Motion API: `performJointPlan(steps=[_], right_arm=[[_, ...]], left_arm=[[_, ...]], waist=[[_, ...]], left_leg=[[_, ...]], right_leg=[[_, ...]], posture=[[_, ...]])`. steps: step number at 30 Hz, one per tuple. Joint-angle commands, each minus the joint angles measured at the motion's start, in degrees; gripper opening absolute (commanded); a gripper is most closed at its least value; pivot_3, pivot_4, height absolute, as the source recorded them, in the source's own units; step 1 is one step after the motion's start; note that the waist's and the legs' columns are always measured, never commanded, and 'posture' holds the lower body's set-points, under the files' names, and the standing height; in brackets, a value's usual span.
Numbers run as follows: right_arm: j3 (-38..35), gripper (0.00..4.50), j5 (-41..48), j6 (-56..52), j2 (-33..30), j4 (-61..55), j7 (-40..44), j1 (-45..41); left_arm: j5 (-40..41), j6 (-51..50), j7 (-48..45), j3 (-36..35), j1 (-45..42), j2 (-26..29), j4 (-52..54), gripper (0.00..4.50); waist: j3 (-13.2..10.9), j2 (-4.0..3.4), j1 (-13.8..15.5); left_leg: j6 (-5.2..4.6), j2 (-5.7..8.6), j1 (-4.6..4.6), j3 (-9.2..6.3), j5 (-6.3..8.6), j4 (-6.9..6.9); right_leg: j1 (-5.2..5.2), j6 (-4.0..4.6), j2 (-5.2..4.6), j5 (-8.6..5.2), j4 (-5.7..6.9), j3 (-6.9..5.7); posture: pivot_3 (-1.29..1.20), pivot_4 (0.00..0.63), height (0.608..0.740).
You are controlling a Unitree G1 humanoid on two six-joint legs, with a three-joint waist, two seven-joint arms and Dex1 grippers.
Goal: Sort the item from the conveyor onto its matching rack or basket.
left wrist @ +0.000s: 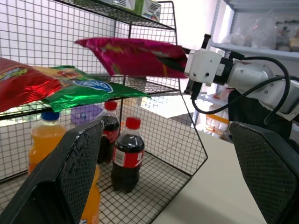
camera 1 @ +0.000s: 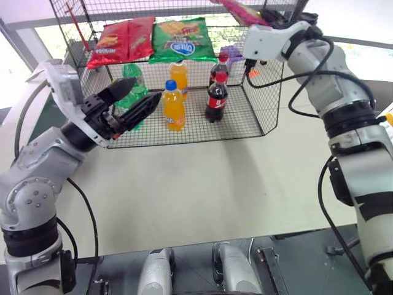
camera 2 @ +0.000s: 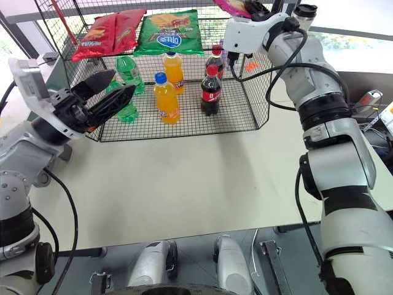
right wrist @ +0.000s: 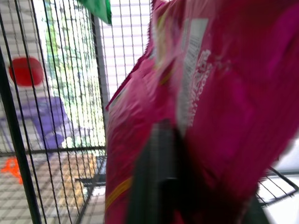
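While the head views crop it, right fingers (left wrist: 180, 65) grasp the pink bag (left wrist: 135, 56); left fingers (camera 1: 132, 101) spread

2 red chip bags (camera 1: 120, 40) & 1 green chip bag (camera 1: 182, 39) are being seen lying side by side up top; 2 orange-drink bottles (camera 1: 174, 106), 2 cola bottles (camera 1: 215, 98) standing below; green bottle (camera 2: 127, 86) alongside, poss. tilted.

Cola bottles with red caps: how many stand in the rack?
2, both on the black wire rack's lower tier: one cola bottle in front, the other cola bottle just behind it. Others may be hidden.
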State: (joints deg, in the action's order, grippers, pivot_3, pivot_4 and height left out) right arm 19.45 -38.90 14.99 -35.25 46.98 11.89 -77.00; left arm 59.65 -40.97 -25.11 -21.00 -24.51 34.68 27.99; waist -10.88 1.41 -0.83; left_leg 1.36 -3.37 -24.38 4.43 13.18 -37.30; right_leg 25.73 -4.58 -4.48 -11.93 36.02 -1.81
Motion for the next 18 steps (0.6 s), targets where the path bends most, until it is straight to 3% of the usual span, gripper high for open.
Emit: performJointPlan(steps=[1,4,13,18], right_arm=[[-1.52,2.81,2.81,0.98,0.43,-1.19,1.62,-1.88],[-1.82,4.36,4.48,0.21,0.71,-1.99,4.69,-1.48],[-8.59,4.44,19.82,-6.09,2.1,-10.73,20.32,3.55],[-9.61,4.44,22.99,-9.21,1.58,-15.75,24.57,6.64]], left_arm=[[0.35,1.49,0.37,-0.24,0.38,-0.07,2.39,4.5],[0.21,1.68,0.4,-0.01,0.57,-0.06,2.36,4.5],[-0.61,2.28,-0.04,0.86,0.74,-0.26,1.51,4.5],[-0.7,2.62,-0.09,1.36,1.07,-0.11,1.24,4.5]], waist=[[0.0,0.0,-0.06],[0.0,0.0,-0.08],[0.0,0.0,-0.06],[0.0,0.0,-0.05]], left_leg=[[0.0,0.0,0.0,0.0,0.0,0.0],[0.0,0.0,0.0,-0.01,0.0,0.01],[0.0,0.0,0.01,0.0,0.0,0.0],[0.0,0.0,0.01,0.0,0.0,0.01]], right_leg=[[0.0,0.0,-0.01,0.0,0.0,0.0],[0.0,0.0,0.0,0.0,0.01,0.0],[0.0,-0.02,0.0,0.01,0.02,-0.01],[0.0,-0.02,0.0,0.01,0.01,-0.01]], posture=[[0.0,0.15,0.74],[0.0,0.15,0.74],[0.0,0.15,0.74],[0.0,0.15,0.74]])
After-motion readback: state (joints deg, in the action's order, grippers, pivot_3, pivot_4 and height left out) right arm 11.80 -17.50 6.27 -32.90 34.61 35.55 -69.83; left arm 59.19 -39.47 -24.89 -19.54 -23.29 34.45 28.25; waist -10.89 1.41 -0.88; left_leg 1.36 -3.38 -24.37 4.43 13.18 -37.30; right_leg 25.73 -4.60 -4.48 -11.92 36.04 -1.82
